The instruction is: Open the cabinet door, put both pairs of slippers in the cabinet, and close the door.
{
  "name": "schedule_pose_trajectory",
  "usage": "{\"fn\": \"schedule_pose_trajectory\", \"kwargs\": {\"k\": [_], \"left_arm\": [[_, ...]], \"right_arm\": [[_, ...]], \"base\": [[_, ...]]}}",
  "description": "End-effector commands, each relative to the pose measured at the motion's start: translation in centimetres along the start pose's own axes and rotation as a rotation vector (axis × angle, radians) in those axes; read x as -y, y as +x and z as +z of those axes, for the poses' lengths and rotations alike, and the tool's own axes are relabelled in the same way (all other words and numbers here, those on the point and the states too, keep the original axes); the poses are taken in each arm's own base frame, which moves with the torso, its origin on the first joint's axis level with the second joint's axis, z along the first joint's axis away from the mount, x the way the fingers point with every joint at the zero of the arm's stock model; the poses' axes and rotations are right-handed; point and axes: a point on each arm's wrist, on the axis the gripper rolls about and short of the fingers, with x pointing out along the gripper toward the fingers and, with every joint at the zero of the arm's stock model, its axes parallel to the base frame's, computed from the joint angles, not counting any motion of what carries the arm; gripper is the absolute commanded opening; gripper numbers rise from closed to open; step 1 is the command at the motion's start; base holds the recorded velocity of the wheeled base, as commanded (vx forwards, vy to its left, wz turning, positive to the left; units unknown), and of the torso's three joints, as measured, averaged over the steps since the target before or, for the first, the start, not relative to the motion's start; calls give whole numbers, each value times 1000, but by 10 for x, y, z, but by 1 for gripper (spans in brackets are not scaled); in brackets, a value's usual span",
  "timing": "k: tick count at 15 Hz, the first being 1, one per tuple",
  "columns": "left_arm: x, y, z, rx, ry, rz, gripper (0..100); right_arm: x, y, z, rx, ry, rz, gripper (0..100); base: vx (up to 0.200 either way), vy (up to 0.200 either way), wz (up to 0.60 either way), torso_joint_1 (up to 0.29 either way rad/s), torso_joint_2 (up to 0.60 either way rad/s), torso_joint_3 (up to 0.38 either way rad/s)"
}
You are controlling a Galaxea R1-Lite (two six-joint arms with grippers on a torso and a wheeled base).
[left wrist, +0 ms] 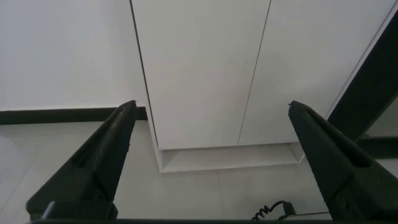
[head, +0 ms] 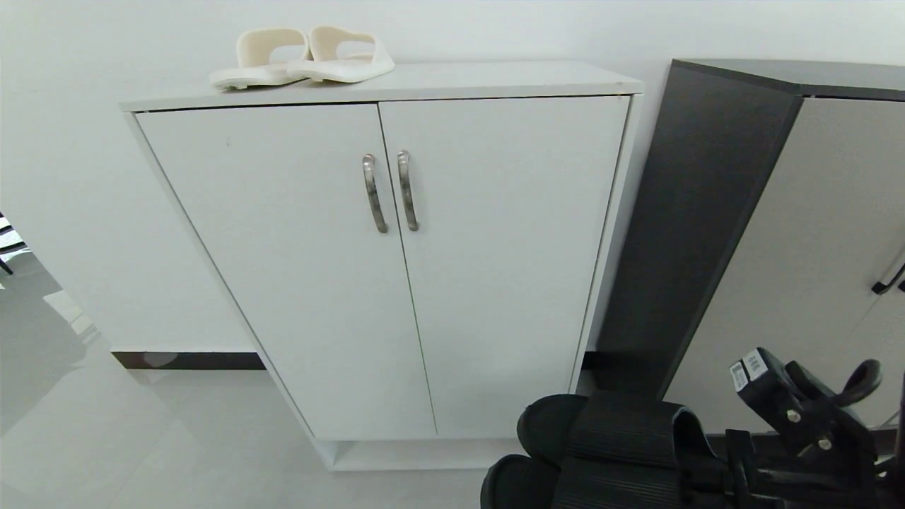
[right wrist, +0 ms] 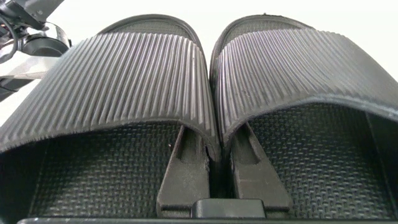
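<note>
Nearest the robot, the right gripper (right wrist: 217,177) is clamped on a pair of black ribbed rubber slippers (right wrist: 155,74). One finger (right wrist: 186,180) lies inside each slipper, and the two adjoining side walls are pinched between them, so the pair is held side by side with the straps up. In the head view this pair hangs low, in front of the lower right corner of the cabinet.

The left gripper (left wrist: 211,106) has its two dark fingers (left wrist: 99,162) spread wide apart with nothing between them. It points over the pale tiled floor (head: 141,438) toward the cabinet's base.

Beyond stands the tall white two-door cabinet (head: 318,283), with both doors shut. Two curved metal handles (head: 375,192) sit close together on either side of the centre seam.

On the cabinet top, toward its left end, rests a pair of cream open-toed slippers (head: 304,60). They lie side by side and touch.

A dark grey cabinet (head: 693,226) stands just beside the white one on its right.
</note>
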Motion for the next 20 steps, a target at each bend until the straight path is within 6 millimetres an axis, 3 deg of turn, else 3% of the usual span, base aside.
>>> {"fn": "schedule_pose_trajectory", "kwargs": {"k": [1,5,9,10,12,13,14,16,18,20], "left_arm": [[0,0,0,0,1,1,100],[0,0,0,0,2,-1,100],[0,0,0,0,14,1,100],[0,-2,13,36,43,-11,100],[3,-1,96,85,-121,-287,100],[5,7,110,51,-122,-391,100],[11,32,126,-60,-134,-578,100],[22,68,143,-103,-129,-755,100],[35,104,155,-55,-122,-820,100],[56,133,156,-85,-117,-772,100]], "right_arm": [[0,0,0,1,-1,-1,0],[-1,-4,-2,2,-35,1,0],[-3,-7,0,16,-43,22,0],[-3,-8,0,20,-44,23,0],[-4,-8,1,22,-45,26,0],[-4,-8,1,22,-45,26,0],[-4,-8,1,22,-44,26,0],[-4,-8,1,22,-45,26,0],[-4,-8,1,22,-44,26,0],[-3,-7,1,21,-43,26,0]], "base": [[200,0,0,-32,119,100],[200,0,0,-8,36,31],[0,0,0,0,0,0],[0,0,0,0,0,0],[0,0,0,0,0,0],[0,0,0,0,0,0],[0,0,0,0,0,0],[0,0,0,0,0,0],[0,0,0,0,0,0],[0,0,0,0,0,0]]}}
